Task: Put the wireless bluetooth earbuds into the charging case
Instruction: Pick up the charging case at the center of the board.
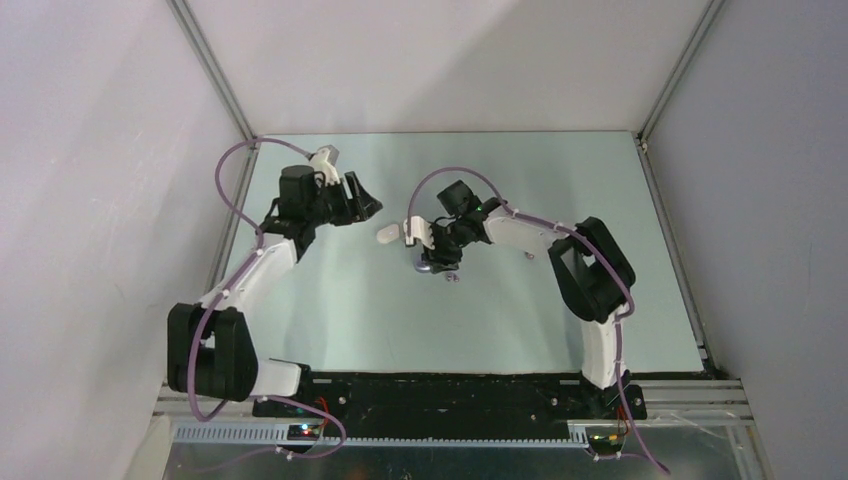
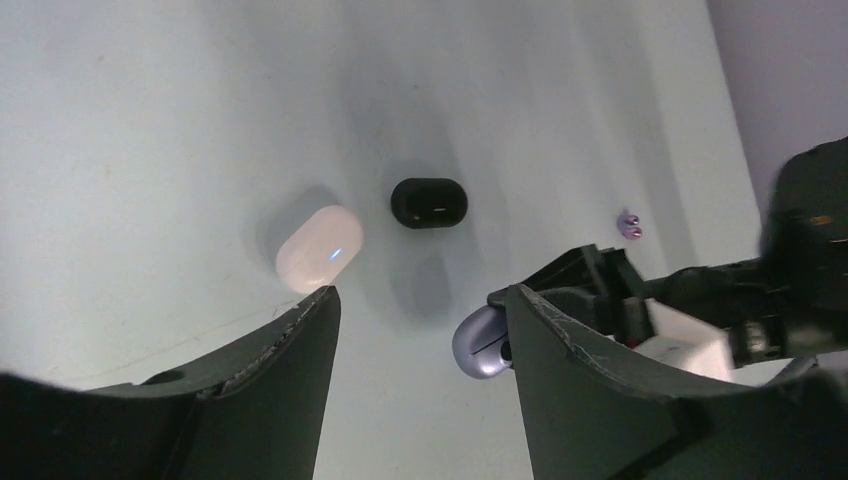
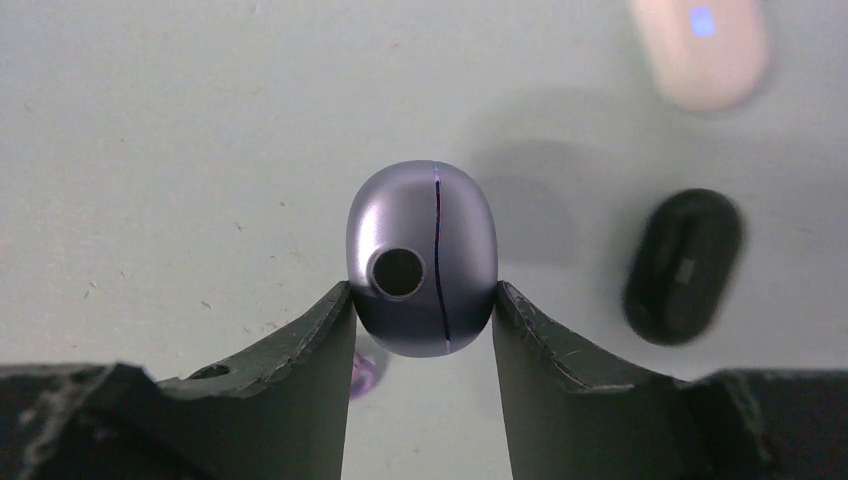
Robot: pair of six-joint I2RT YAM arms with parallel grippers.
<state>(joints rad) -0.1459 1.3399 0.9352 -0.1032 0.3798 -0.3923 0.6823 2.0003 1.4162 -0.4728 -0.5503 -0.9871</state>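
Observation:
My right gripper [image 3: 422, 296] is shut on a lavender oval charging case [image 3: 422, 258], closed, with its seam and a round hole facing the camera. The case also shows in the left wrist view [image 2: 478, 342] and, small, in the top view [image 1: 430, 266]. A tiny lavender earbud [image 2: 629, 225] lies on the table beside it; it peeks out behind my right gripper's left finger [image 3: 366, 376] and shows in the top view [image 1: 452, 278]. My left gripper [image 2: 420, 302] is open and empty, above the table to the left [image 1: 362, 205]. No black earbuds show.
A white oval case [image 2: 320, 248] with a blue light and a black oval case [image 2: 429, 202] lie side by side on the pale table between the arms. Both also show in the right wrist view, white [image 3: 705, 50] and black [image 3: 685, 265]. Grey walls enclose the table.

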